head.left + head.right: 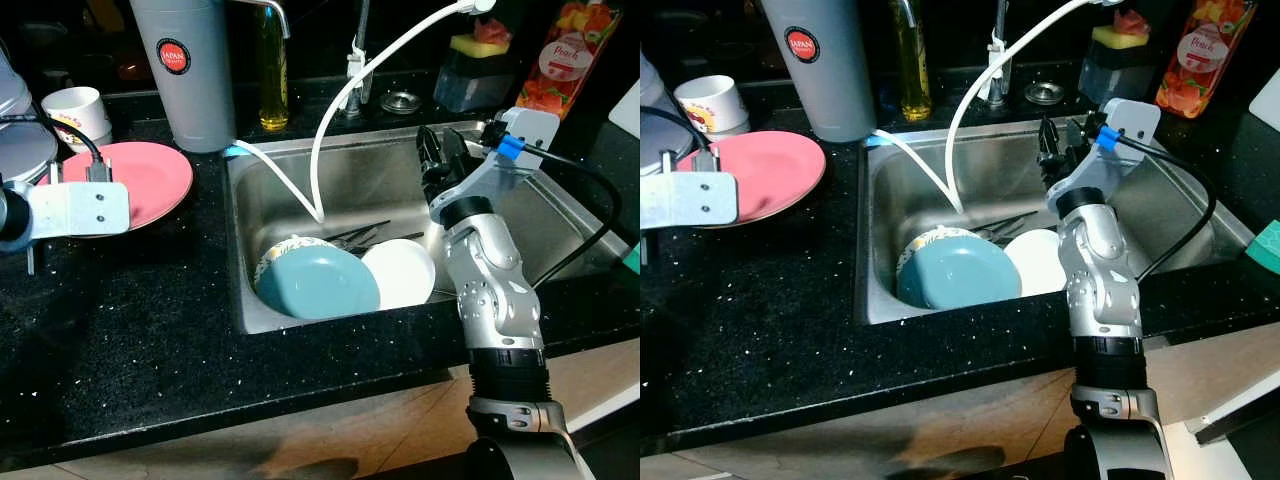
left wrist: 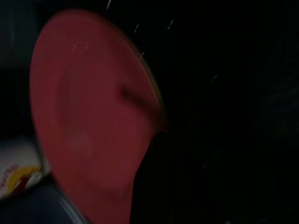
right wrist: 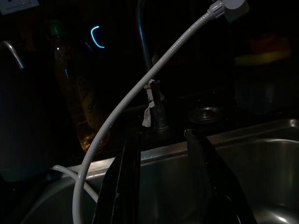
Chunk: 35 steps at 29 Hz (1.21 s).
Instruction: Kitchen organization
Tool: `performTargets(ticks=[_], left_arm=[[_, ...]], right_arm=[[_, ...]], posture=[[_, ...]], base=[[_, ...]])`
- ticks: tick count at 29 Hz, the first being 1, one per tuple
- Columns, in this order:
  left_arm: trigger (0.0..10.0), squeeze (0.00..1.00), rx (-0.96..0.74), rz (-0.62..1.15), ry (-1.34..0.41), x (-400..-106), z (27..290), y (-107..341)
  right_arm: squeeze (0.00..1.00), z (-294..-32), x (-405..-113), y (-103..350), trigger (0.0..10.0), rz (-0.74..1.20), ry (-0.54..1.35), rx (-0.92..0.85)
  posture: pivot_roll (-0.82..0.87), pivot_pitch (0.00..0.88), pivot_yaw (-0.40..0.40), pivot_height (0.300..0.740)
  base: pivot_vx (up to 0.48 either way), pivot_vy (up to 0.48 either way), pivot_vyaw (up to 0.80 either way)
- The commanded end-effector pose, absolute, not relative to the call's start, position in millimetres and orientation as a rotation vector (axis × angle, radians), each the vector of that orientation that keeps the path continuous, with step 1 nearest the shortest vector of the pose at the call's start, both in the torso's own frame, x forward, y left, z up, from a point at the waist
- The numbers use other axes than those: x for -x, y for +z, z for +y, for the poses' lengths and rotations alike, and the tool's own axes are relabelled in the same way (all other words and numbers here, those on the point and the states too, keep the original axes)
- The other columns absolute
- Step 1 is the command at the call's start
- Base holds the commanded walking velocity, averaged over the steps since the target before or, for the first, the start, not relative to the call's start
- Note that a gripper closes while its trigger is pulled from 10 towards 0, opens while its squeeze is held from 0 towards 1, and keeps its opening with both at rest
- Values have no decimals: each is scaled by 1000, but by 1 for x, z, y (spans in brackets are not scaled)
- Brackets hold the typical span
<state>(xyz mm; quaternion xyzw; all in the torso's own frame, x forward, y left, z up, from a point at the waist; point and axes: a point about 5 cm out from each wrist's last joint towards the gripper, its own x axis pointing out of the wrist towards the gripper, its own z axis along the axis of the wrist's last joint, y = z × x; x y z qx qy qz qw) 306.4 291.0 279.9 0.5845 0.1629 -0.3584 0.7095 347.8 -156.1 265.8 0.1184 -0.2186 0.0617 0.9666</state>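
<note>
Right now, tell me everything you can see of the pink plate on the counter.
The pink plate is round, shallow and glossy, looking like glazed ceramic or melamine, with a raised rim and nothing visible on it. It lies flat on the black speckled counter, left of the steel sink, with a white printed cup behind it and the tall grey jug at its back right edge. The left arm's white wrist bracket covers its near left part. The blurred left wrist view shows it close up.

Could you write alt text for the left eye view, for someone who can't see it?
A steel sink set in a black counter holds a blue plate and a white plate, with the robot's right gripper open above the basin. A pink plate sits on the counter to the left.
</note>
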Motion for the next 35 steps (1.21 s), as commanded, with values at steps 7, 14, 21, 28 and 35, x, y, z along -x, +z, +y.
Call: performTargets(ticks=[7, 14, 21, 28, 35], left_arm=[[10000, 1000, -1312, 357, -789, -303, 295, 288], [10000, 0, -1339, 430, -804, -305, 299, 272], [10000, 0, -1371, 449, -784, -310, 301, 268], [8980, 0, -1420, 444, -703, -321, 306, 263], [2471, 0, -1414, 433, -699, -324, 305, 264]], right_arm=[[125, -156, -350, 266, 10000, -441, 119, -248], [125, -156, -350, 266, 10000, -443, 120, -249], [129, -158, -350, 266, 10000, -441, 115, -246], [129, -158, -350, 265, 10000, -439, 114, -247], [129, -158, -350, 265, 10000, -439, 113, -245]], posture=[[167, 92, 17, 740], [168, 91, 16, 740], [159, 93, 13, 740], [159, 93, 13, 740], [154, 95, 9, 740]], base=[[0, 0, 0], [0, 0, 0], [0, 0, 0], [0, 0, 0], [0, 0, 0]])
